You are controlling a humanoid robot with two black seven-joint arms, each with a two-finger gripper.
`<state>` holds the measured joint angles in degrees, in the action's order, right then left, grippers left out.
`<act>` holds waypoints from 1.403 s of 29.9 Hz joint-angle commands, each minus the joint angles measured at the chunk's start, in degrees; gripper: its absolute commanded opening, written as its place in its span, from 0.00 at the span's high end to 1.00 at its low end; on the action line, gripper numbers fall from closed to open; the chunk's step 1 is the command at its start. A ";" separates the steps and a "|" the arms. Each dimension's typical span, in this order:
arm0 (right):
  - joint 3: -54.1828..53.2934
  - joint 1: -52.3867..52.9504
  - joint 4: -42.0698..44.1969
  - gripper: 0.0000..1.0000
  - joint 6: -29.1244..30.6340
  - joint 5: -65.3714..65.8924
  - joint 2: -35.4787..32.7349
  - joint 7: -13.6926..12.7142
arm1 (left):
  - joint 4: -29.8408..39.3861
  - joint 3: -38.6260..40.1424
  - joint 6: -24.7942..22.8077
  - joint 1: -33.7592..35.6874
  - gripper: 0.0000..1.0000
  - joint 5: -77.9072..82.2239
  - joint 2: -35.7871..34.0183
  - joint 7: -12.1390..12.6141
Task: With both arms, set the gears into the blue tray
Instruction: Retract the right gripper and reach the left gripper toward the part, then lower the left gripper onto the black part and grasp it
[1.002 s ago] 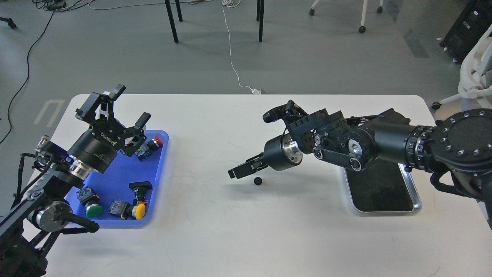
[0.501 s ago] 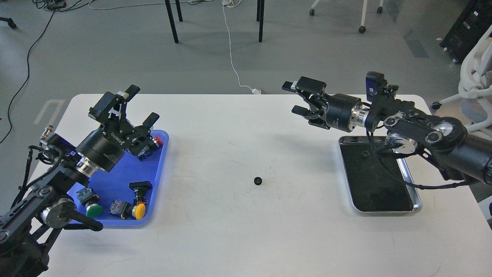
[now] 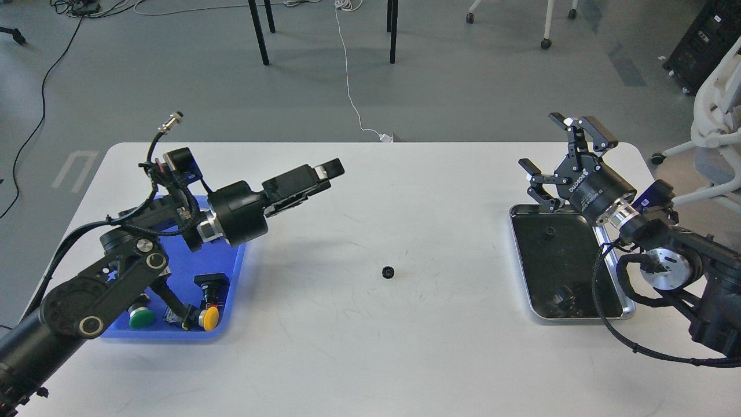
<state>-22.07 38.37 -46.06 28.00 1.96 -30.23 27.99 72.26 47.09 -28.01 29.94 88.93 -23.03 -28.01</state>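
Head view: tiny black toothed gear (image 3: 388,271), centre hole, flat on white table (image 3: 370,347).

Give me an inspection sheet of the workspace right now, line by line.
Surface: white table, scuffed near the middle.
Job's things: one gear loose on the table centre; another gear in the metal tray; blue tray at left, no gear seen in it.
Clutter: push-button switches in the blue tray.
Grippers: left gripper points toward the centre, fingers edge-on; right gripper open above the metal tray's far end; both empty.
Cables: black cable looping off the right arm; white cord on the floor.
Surroundings: grey floor, chair legs, white chair at right.
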 commanded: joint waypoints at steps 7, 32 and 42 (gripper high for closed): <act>-2.80 -6.90 -5.97 0.02 0.00 0.06 -6.06 0.01 | -2.03 -23.26 5.77 17.42 0.02 29.25 2.28 0.01; -3.51 -9.89 -9.58 0.02 0.00 0.06 -12.48 0.01 | -25.94 -40.67 11.57 24.81 0.12 36.07 17.23 0.01; -3.42 -9.98 -9.58 0.02 0.00 0.06 -12.48 0.01 | -28.40 -42.69 11.57 24.81 0.45 36.07 18.63 0.01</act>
<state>-25.53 28.42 -55.64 28.00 2.02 -42.72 28.00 43.94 5.30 -16.43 54.63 125.01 -4.44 -28.00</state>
